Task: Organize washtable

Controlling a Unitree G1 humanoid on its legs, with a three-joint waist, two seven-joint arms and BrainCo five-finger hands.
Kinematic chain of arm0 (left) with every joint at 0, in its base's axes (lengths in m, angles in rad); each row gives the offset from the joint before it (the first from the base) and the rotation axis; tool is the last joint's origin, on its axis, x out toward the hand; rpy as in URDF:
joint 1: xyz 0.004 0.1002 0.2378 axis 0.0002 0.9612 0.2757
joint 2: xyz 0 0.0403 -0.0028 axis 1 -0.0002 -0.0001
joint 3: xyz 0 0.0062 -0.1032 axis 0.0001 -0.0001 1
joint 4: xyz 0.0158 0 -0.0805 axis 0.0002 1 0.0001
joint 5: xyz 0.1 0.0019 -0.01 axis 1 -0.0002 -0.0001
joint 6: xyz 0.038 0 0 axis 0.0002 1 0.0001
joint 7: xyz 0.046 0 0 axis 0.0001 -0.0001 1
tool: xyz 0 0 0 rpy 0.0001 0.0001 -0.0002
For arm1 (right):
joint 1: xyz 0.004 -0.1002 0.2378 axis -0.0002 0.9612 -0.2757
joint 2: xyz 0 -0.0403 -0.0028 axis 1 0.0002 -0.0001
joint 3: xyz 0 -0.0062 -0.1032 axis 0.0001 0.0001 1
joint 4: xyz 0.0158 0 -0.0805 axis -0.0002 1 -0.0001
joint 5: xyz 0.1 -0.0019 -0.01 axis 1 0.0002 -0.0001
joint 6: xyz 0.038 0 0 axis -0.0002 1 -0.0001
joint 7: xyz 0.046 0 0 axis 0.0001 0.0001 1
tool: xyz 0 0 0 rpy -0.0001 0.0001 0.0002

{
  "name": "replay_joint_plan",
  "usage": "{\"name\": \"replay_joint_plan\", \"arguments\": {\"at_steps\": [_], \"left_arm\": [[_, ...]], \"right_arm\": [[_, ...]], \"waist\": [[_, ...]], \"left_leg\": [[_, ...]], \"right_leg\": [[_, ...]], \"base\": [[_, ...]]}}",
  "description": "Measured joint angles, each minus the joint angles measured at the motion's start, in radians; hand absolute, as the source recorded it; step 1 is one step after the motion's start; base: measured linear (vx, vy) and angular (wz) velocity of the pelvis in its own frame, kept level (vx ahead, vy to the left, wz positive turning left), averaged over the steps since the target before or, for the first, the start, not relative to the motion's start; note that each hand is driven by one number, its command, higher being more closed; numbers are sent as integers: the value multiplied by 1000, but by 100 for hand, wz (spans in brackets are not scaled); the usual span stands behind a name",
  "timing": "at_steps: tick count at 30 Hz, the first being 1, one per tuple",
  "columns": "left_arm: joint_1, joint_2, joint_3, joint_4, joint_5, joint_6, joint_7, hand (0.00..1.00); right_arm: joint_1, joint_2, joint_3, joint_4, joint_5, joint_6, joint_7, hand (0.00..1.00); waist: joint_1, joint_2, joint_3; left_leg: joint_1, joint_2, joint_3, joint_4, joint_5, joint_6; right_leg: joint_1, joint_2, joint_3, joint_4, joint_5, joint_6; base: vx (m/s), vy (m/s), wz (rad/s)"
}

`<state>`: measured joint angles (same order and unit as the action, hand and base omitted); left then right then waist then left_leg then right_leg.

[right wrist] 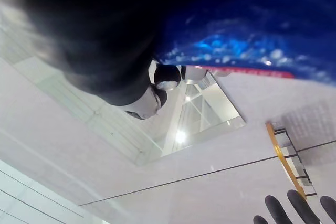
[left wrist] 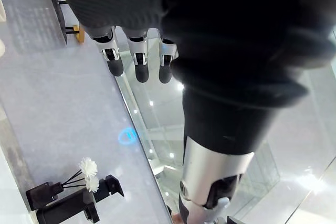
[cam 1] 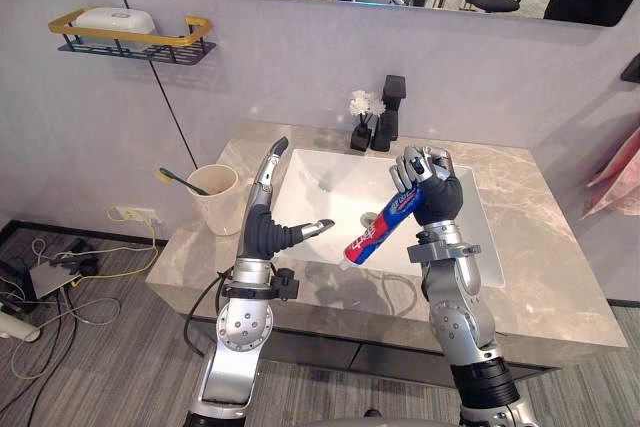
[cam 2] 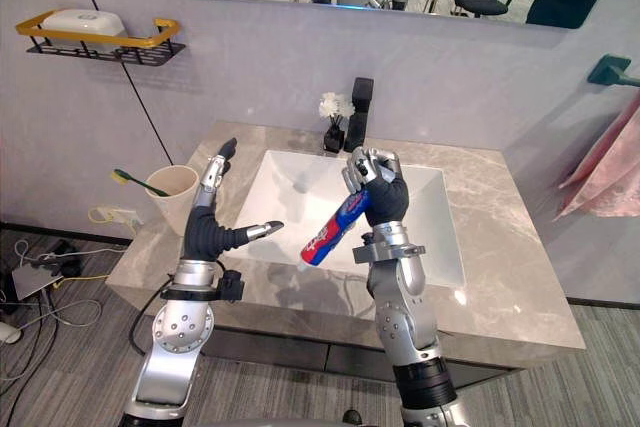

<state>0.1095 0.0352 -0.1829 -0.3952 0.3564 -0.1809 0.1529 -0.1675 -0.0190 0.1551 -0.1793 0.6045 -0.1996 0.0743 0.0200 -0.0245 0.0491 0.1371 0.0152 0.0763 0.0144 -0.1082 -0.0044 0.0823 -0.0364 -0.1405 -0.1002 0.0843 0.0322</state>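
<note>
Left eye view is showing the right hand (cam 1: 435,197) curling its fingers round the upper end of a blue and red toothpaste tube (cam 1: 383,227). The tube is slanting down toward the robot's left, its cap end hanging above the front of the white basin (cam 1: 330,182). The left hand (cam 1: 265,227) is hovering over the basin's left rim, fingers straight, thumb spread toward the tube, holding nothing. A cup (cam 1: 220,202) with a toothbrush (cam 1: 185,182) is standing near the left edge of the counter (cam 1: 540,247), well apart from the tube. A broad stretch of counter is lying right of the basin. White lettering on the tube is probably too small to read.
</note>
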Motion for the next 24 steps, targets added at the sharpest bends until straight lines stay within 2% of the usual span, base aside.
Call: {"name": "replay_joint_plan", "arguments": {"at_steps": [5,13,16,18,24], "left_arm": [[12,0,5,6,-32,0,0,0],[32,-7,89,-6,-106,-1,17,0],[51,-18,159,-68,-139,-9,46,0],[97,-25,226,-121,-172,-31,68,0],[156,-52,393,-155,-265,-59,84,0]], "right_arm": [[-4,0,-1,-38,-37,0,-11,100],[-71,-8,-6,-40,-107,-8,-30,100],[-81,-8,-41,-41,-146,-13,-37,100],[-101,-10,-62,-41,-172,-16,-51,100],[-128,-25,-105,-63,-194,-27,-56,100]], "waist": [[1,0,0],[5,0,1],[20,0,1],[25,0,1],[54,-3,3]], "left_leg": [[-1,0,0,-1,0,0],[0,0,-10,-11,6,0],[-2,0,-21,-14,9,-1],[-2,0,-29,-14,9,-1],[-4,-3,-53,-17,9,-1]], "right_leg": [[0,0,0,0,0,0],[0,0,-10,0,-2,0],[1,0,-21,0,-5,-1],[2,-1,-27,0,-5,-1],[14,-6,-51,0,-17,9]], "base": [[-21,0,0],[-9,0,4],[-9,-3,11],[-4,1,9],[-27,2,13]]}}
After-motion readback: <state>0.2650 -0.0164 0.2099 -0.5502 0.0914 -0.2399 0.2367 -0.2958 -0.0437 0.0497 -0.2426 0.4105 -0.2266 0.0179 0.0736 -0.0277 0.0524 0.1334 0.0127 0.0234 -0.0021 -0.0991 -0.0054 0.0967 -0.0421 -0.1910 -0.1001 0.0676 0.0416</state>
